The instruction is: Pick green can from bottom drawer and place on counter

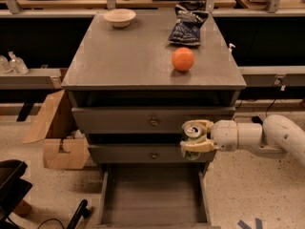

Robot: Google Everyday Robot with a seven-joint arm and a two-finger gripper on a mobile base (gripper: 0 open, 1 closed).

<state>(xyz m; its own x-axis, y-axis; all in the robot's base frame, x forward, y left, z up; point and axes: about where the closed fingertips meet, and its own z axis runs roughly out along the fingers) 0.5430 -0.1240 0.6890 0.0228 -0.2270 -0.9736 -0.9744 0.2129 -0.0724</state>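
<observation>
My cream two-finger gripper [193, 138] is clamping the small dark green drink can [192, 131] above the open grey bottom drawer [152, 194], can standing upright, silver top up.

Soft overhead light lit the counter [128, 56]; the ball [183, 59] cast shadow toward six o'clock; the gripper [191, 138], clasping the can [192, 130] at four o'clock, gleamed.
</observation>
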